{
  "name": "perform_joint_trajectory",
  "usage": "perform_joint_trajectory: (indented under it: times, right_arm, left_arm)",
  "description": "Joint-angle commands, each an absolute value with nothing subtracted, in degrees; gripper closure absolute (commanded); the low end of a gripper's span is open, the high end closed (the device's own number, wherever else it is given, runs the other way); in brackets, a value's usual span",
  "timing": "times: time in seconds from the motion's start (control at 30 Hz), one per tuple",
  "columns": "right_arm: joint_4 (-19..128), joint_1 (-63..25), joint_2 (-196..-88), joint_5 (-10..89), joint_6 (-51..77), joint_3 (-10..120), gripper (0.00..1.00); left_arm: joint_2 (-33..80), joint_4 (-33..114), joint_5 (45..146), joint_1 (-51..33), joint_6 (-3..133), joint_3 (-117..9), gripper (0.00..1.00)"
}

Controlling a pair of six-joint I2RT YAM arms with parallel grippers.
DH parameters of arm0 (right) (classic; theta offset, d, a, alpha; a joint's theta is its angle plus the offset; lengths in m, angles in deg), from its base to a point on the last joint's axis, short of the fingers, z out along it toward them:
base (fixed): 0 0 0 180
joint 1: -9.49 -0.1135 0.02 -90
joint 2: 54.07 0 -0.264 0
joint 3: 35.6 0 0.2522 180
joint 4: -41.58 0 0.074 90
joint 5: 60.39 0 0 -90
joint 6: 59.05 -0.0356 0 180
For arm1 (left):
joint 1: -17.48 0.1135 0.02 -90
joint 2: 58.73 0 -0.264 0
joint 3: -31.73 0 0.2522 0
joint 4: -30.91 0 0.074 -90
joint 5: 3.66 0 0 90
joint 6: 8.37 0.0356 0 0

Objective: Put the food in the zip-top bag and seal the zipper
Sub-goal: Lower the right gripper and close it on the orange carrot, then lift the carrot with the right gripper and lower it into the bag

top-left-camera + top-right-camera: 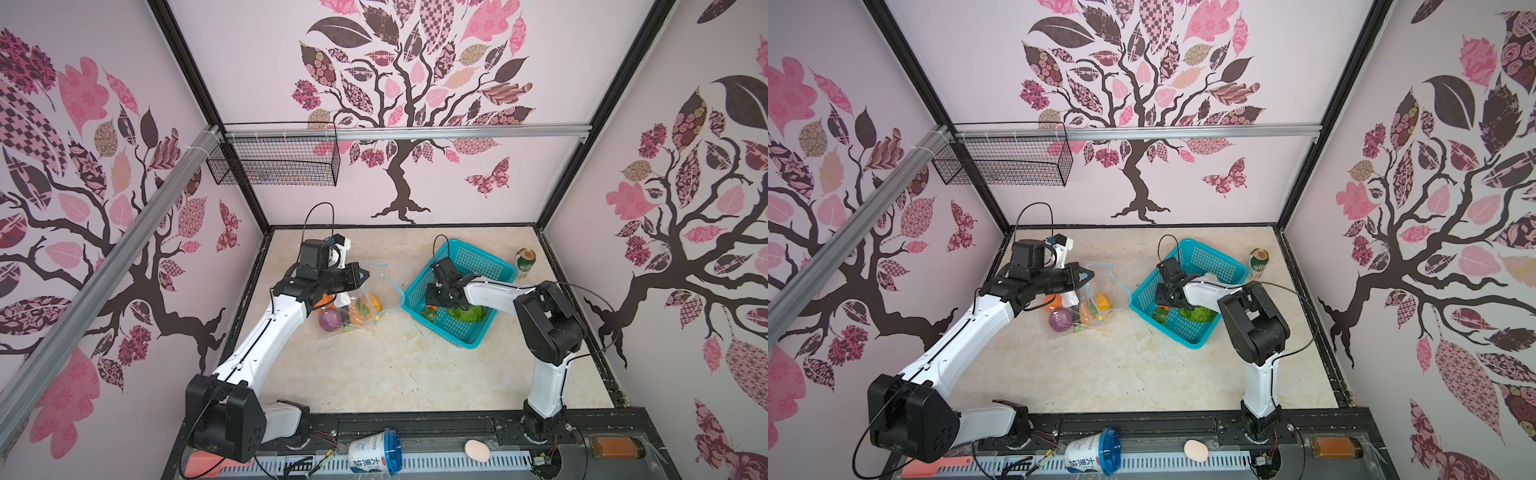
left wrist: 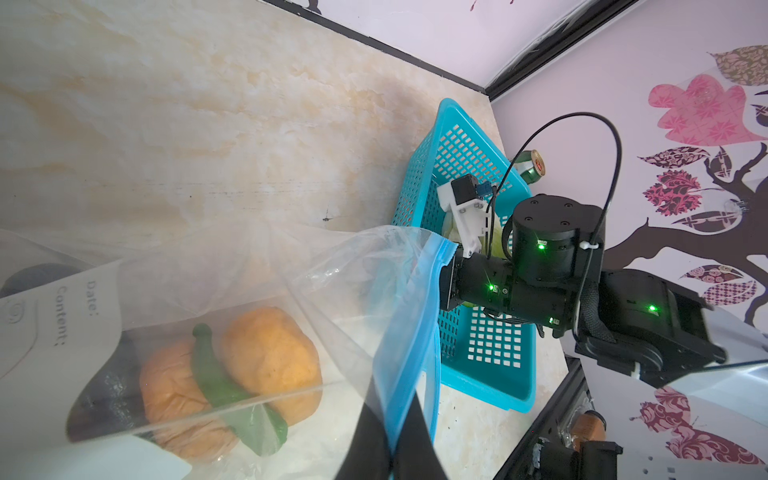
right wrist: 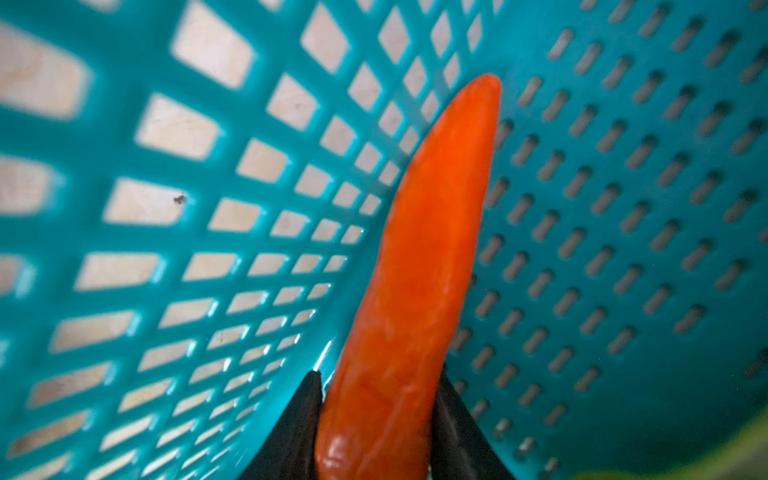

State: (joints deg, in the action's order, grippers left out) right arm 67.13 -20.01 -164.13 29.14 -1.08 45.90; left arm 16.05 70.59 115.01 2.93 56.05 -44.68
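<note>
Jaws of left gripper closed on blue zipper strip at mouth of zip-top bag — strip pinched between fingertips. Bag holds pumpkin, purple onion. Jaws of right gripper inside teal basket clamp carrot at thick end — one finger each side. Nearby in same basket: cabbage.

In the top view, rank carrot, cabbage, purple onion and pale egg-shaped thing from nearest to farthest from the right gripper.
1. carrot, between the fingers of the right gripper.
2. cabbage, beside it in the basket.
3. purple onion, left, inside the zip-top bag.
4. egg-shaped thing, front rail.
</note>
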Motion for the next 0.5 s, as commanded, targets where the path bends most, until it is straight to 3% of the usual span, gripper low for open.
perform_joint_trajectory:
  times: [0.0,0.2,0.47]
  right_arm:
    - [67.16,-19.21,-164.05,29.67,-1.03,44.21,0.68]
    - [65.35,-17.33,-159.89,34.06,-2.21,42.61,0.75]
    - [62.56,-14.69,-149.41,42.12,-1.61,39.84,0.77]
  left_arm:
    - [14.7,70.29,115.08,3.12,56.78,-43.82,1.0]
    - [14.74,70.33,115.05,3.15,56.79,-43.83,1.0]
    - [14.69,70.34,115.07,3.11,56.77,-43.82,1.0]
